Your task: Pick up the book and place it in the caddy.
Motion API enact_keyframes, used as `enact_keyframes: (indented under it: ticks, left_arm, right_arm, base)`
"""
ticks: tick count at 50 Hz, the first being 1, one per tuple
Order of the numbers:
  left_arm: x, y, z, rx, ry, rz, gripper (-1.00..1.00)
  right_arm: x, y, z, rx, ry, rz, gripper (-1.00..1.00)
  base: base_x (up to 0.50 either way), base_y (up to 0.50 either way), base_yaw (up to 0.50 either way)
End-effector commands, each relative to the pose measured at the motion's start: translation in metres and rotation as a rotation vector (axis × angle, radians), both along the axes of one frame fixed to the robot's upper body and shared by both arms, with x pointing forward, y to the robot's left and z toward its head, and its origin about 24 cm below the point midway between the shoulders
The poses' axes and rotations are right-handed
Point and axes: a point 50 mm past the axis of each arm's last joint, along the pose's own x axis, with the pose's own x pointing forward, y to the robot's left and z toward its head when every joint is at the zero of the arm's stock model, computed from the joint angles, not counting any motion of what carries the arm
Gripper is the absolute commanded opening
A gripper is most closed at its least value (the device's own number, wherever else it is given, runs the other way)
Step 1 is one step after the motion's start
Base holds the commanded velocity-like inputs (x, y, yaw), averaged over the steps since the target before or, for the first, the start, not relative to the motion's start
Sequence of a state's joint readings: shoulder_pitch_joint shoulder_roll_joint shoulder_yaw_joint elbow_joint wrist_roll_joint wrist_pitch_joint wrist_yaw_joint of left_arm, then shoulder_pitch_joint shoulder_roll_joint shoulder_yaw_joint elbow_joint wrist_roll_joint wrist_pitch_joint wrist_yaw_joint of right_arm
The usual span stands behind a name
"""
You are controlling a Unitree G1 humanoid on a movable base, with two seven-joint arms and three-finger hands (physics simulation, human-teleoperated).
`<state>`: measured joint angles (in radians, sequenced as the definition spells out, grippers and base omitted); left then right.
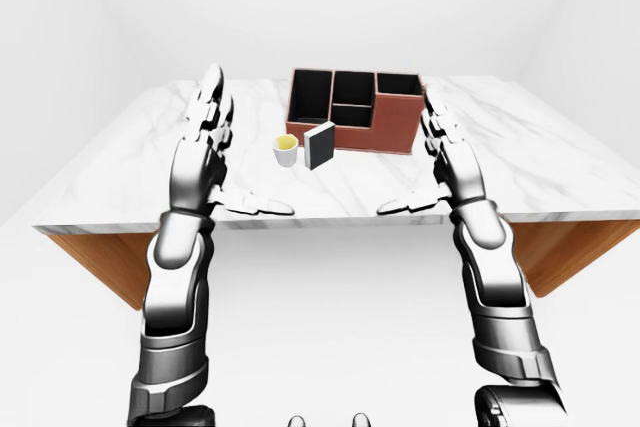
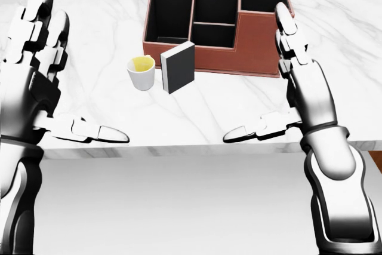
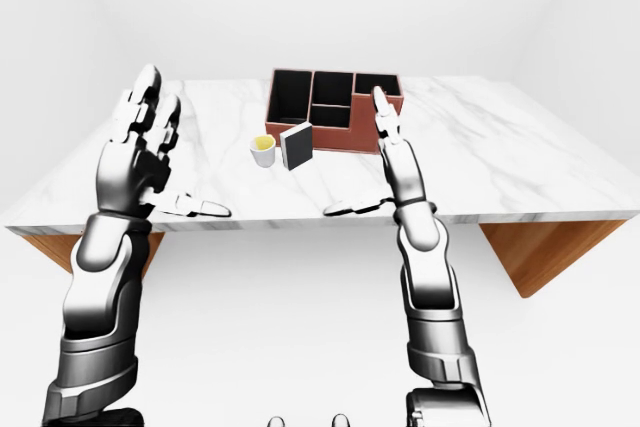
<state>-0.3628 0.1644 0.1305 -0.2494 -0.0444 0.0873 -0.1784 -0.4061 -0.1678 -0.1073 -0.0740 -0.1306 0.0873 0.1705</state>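
Observation:
The book [image 2: 178,67] has a dark cover and white page edges. It stands upright on the marble table [image 2: 340,58], just below the left compartment of the caddy in the head view. The caddy [image 2: 258,46] is a red-brown box with several black compartments. My left hand [image 2: 71,76] is raised over the table's left part, well left of the book, fingers spread and holding nothing. Right of the book, my right hand [image 2: 262,82] is up with its fingers [image 2: 285,28] before the caddy's right end, also open and empty.
A white cup [image 2: 141,73] with yellow contents stands right beside the book on its left. The table's near edge [image 2: 191,147] runs across the head view under both thumbs. White floor and walls surround the table.

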Motion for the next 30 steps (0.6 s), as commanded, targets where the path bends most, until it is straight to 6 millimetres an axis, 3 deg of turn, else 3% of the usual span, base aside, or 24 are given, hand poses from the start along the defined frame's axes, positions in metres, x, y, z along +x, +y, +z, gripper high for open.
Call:
enact_keyframes:
  ticks: [1, 5, 12, 30]
  left_arm:
    - [0.0, -0.007, 0.06, 0.071, -0.217, -0.048, 1.0]
    - [0.008, -0.008, 0.076, 0.094, -0.247, -0.054, 1.0]
    - [0.002, -0.007, 0.093, 0.122, -0.314, -0.053, 1.0]
    - [-0.002, -0.004, 0.101, 0.097, -0.351, -0.028, 1.0]
  right_arm:
    - [0.0, 0.007, 0.054, -0.103, -0.19, 0.023, 1.0]
    - [-0.005, 0.014, 0.064, -0.155, -0.233, 0.046, 1.0]
    - [-0.011, 0.016, 0.083, -0.188, -0.305, 0.061, 1.0]
    - [-0.016, 0.017, 0.085, -0.212, -0.319, 0.083, 1.0]
  base:
    - [0.0, 0.0, 0.0]
    - [0.0, 0.0, 0.0]
    - [0.0, 0.0, 0.0]
    - [0.0, 0.0, 0.0]
